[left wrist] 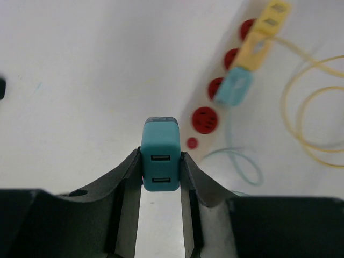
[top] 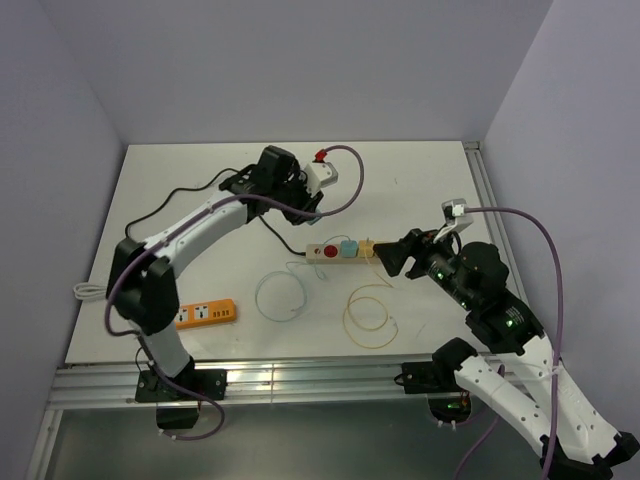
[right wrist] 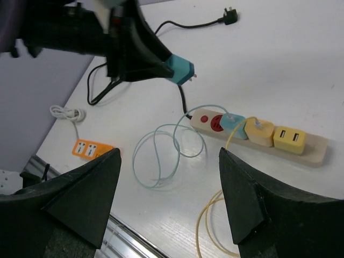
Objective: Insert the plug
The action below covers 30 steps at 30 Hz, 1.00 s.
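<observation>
- White surface (top: 420, 180): left claw (left wrist: 160, 156) clamped on teal plug (left wrist: 159, 141), aloft.
- Right claw (right wrist: 169, 156) wide open, empty.
- Next: line plug up w/ free red socket (right wrist: 216, 123) on strip (right wrist: 317, 151), push in.

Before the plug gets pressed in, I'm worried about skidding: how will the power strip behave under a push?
Probably stiff: the power strip is a flat hard bar, unlikely to bend or tip. It looks light and may slide on the smooth table, since the right gripper hangs open, apart from it. Its black cable might tug slightly.
</observation>
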### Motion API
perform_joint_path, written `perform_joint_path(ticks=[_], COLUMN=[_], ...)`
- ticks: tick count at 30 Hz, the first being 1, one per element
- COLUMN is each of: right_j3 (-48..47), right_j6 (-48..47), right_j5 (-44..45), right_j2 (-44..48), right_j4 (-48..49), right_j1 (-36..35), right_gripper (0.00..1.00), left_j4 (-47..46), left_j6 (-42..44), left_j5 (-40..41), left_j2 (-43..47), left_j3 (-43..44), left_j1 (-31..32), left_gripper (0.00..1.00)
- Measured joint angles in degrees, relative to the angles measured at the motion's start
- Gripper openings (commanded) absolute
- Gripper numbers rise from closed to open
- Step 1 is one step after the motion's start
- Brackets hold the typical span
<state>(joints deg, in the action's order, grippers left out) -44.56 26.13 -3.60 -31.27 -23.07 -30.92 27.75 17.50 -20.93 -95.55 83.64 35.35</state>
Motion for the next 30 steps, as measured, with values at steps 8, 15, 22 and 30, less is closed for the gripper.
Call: perform_joint_path(ticks=[8,15,22,30], right_j3=[1.36,1.97,2.93,3.89], right_j6=[-0.48,-1.38,-1.77,-1.75], right_j5=[3.85,6.32,7.04,6.58], right_j2=[2.64,4.48,4.5,4.17], right_j4=[-3.93,-5.42,-5.33,-5.29], right_j1=[0.07,0.07,0.07,0.07], right_gripper=[0.82,0.83,0.83,0.83], left_j4=[1.7,2.01,1.42,0.31], left_j6=[6.84,10.78,10.97,10.8], left_j5=[4.37,3.85,3.93,4.42], left_j2=[-14.97,-15.82,-15.69,-12.09], left_j3=[7.34,7.8,3.91,0.35], left_j1=[-2.73,0.42,4.66,6.21], left_gripper=[0.0,0.0,0.0,0.0])
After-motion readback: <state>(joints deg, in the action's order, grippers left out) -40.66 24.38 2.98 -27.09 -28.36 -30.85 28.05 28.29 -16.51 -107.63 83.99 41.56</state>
